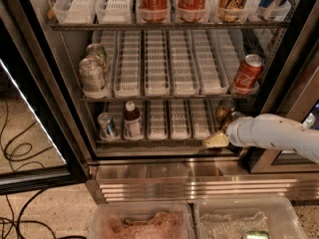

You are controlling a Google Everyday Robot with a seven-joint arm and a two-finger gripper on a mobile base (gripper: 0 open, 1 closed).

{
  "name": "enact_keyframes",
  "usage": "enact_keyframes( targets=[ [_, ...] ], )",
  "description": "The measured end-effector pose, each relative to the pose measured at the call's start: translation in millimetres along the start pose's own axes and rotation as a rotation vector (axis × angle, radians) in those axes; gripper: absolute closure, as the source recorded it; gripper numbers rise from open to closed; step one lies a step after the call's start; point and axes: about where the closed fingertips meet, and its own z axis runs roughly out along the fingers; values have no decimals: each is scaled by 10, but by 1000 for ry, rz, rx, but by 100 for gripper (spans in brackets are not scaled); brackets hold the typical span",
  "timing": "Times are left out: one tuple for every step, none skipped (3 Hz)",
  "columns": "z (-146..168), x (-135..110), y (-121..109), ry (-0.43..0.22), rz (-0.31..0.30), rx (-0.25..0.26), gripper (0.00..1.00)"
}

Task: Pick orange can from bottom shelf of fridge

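Orange can: small copper-orange metal drink can w/ silver top rim [224, 109], standing upright at the far right end of the bottom shelf, towards the back; a 2nd can alike [233, 117] is sitting just beside it, nearer the front, partly hidden by the arm.
Bottom shelf: lowest, shortest rack w/ white slotted plastic lane dividers [172, 119] and a dark front rail; also carrying a silver-blue can [106, 125] and a small white-capped bottle w/ white label [132, 122] at its left end, well apart from the orange cans.
End effector: cream-coloured tip [215, 141] hovering at the front rail, right side, just below and in front of the orange cans, not touching either; spread or pressed together – can't tell.
Arm: white rounded arm [279, 136] reaching in from the right edge, pointing left.
Middle rack: red Coca-Cola can [247, 72] leaning at the right end; two silver cans [92, 74] at the left end.
Top rack: two red Coca-Cola bottles [153, 1], gold-brown container [233, 1] to their right.
Fridge: black-framed display cooler w/ ribbed stainless steel base [164, 172], glass door [30, 133] standing open at left.
Foreground: two clear plastic bins [142, 223] sitting below the base.
Floor: black cables [20, 148] lying at left.
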Motion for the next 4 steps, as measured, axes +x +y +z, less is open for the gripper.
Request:
enact_keyframes(
  targets=[
    [-23,-2,-27,-10,14,15,0],
    [-27,-3,-31,-12,17,17,0],
    [-77,-74,46,-32,-44,-14,0],
    [-195,-213,302,-72,-227,-108,0]
  ],
)
